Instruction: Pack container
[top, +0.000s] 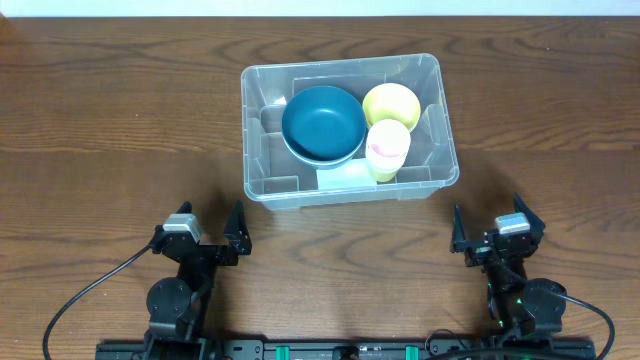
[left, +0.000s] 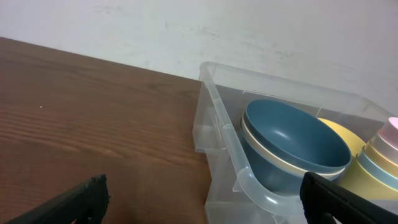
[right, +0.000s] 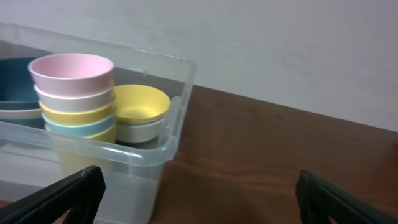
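Toward the far edge of the table (top: 100, 150), about mid-width, sits the container (top: 246, 130) — a clear plastic bin w/ rounded corners, a rimmed edge and a pale label (top: 345, 176) showing inside by its front wall. It looks packed to me: a dark blue bowl (top: 323, 122) nested on a paler one at the left, a yellow bowl (top: 391, 103) on a grey-white one at the back right, and a cup stack (top: 387, 143), pink on top, just in front of that. I see no loose item outside it, so little seems left — no lid in view, can't say if one's needed. The left gripper (top: 211, 210) & right gripper (top: 487, 210) hang by the near edge, jaws spread wide, holding nothing, fingertips close to the bin's front corners.
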